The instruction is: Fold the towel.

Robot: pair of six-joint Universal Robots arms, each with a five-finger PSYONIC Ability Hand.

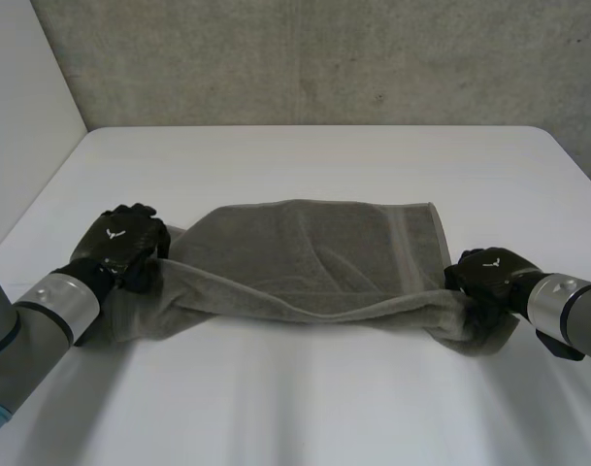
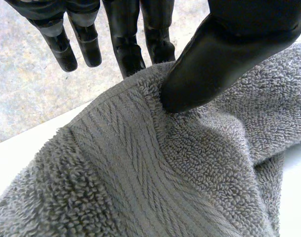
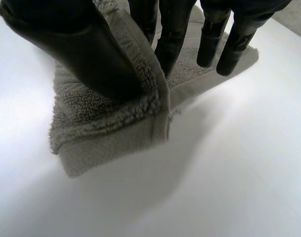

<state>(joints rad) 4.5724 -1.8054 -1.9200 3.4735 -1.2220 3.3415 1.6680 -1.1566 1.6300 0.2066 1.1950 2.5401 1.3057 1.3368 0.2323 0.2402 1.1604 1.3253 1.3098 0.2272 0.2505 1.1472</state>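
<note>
Long axis of towel [image 1: 314, 257] runs side to side between my hands: left hand [image 1: 120, 243] pinches its left end, right hand [image 1: 489, 277] its right end, far edge ahead.

The towel [image 1: 305, 257] lies crosswise on the middle of the table [image 1: 314, 155], stretched between the 2 hands, with the wall [image 1: 324, 58] beyond the table's far edge. The left hand [image 1: 120, 243] is at the towel's left end and the right hand [image 1: 489, 274] at its right front corner. At each end the thumb lies on top of the towel's edge and the fingers [image 2: 125, 44] behind it, with the cloth between them.
</note>
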